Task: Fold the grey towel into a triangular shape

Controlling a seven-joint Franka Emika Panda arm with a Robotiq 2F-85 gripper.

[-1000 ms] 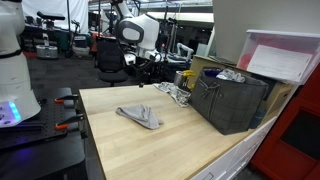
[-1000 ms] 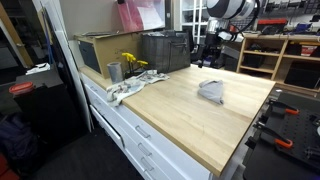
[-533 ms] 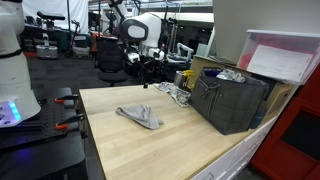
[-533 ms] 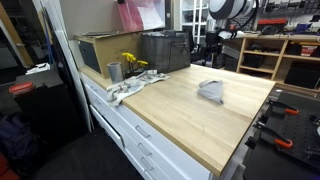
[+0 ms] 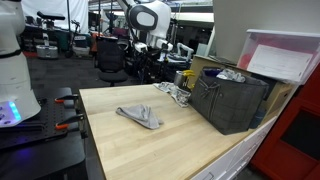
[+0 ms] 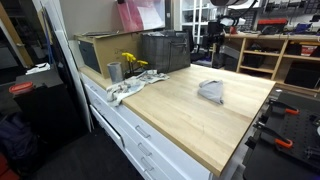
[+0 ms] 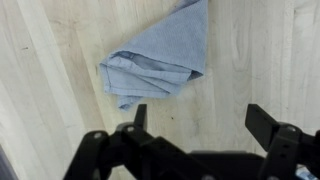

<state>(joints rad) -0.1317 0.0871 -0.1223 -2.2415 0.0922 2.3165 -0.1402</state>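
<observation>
The grey towel [image 5: 140, 116] lies folded in a rough triangle on the wooden table top; it also shows in an exterior view [image 6: 211, 90] and in the upper middle of the wrist view [image 7: 160, 58]. My gripper [image 7: 200, 118] is open and empty, high above the table with the towel well below it. In an exterior view the arm [image 5: 150, 20] is raised at the far edge of the table; the fingers are too small to make out there.
A dark grey bag [image 5: 230, 100] stands at one end of the table, also seen in an exterior view [image 6: 165, 48]. A crumpled white cloth [image 6: 125, 90], a metal cup [image 6: 114, 71] and yellow objects [image 6: 131, 62] sit beside it. Red clamps [image 5: 65, 100] lie past the table's other edge.
The arm has risen and pulled back from the table; the towel has stayed where it lies.
</observation>
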